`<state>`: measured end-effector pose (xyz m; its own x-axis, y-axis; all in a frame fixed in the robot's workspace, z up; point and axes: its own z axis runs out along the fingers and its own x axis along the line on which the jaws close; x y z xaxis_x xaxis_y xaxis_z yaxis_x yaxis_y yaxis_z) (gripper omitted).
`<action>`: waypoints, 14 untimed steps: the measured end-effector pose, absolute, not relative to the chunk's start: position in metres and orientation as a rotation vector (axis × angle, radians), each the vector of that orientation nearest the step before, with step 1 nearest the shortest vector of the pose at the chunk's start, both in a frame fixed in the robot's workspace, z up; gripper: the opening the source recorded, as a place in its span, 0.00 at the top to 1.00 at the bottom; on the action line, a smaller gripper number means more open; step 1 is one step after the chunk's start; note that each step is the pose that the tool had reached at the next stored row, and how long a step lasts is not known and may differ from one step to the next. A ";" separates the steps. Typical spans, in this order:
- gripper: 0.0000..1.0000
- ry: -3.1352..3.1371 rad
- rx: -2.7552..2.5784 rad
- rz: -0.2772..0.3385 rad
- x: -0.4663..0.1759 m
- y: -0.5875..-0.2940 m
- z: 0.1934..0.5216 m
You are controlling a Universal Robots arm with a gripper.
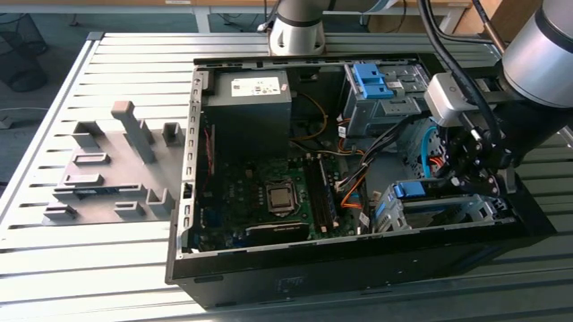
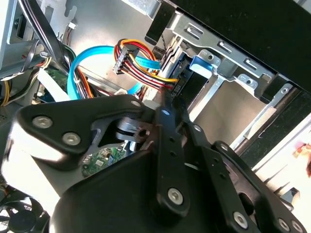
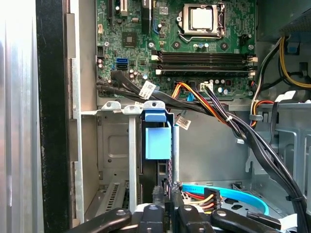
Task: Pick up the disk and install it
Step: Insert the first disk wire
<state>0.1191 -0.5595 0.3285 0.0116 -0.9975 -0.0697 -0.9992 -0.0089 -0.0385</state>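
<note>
Gripping: fingers (image 1: 467, 180) closed on the disk (image 3: 158, 160)
Disk: standing on edge in the cage (image 1: 447, 213), blue bracket outward
Cage: inside the case (image 1: 192, 201), by the motherboard (image 1: 268, 198)

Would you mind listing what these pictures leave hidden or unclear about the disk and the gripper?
- The disk in the first wrist view: it stands edge-on in the metal drive cage, so its label face is hidden.
- The disk in the exterior view: its lower body is hidden by the cage wall and the arm.
- The gripper in the first wrist view: cut off by the picture's edge, so any contact with the disk is unclear.
- The gripper in the second wrist view: its own black linkages hide the fingertips.
</note>
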 end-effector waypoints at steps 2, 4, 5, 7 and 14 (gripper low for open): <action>0.76 2.156 -2.178 0.034 0.119 -0.560 0.329; 0.76 2.156 -2.178 0.034 0.119 -0.559 0.331; 0.76 2.156 -2.178 0.034 0.119 -0.560 0.332; 0.76 2.156 -2.178 0.034 0.119 -0.560 0.335; 0.78 2.156 -2.178 0.035 0.119 -0.560 0.342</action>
<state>0.1191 -0.5595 0.3419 0.0116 -0.9975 -0.0699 -0.9992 -0.0089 -0.0386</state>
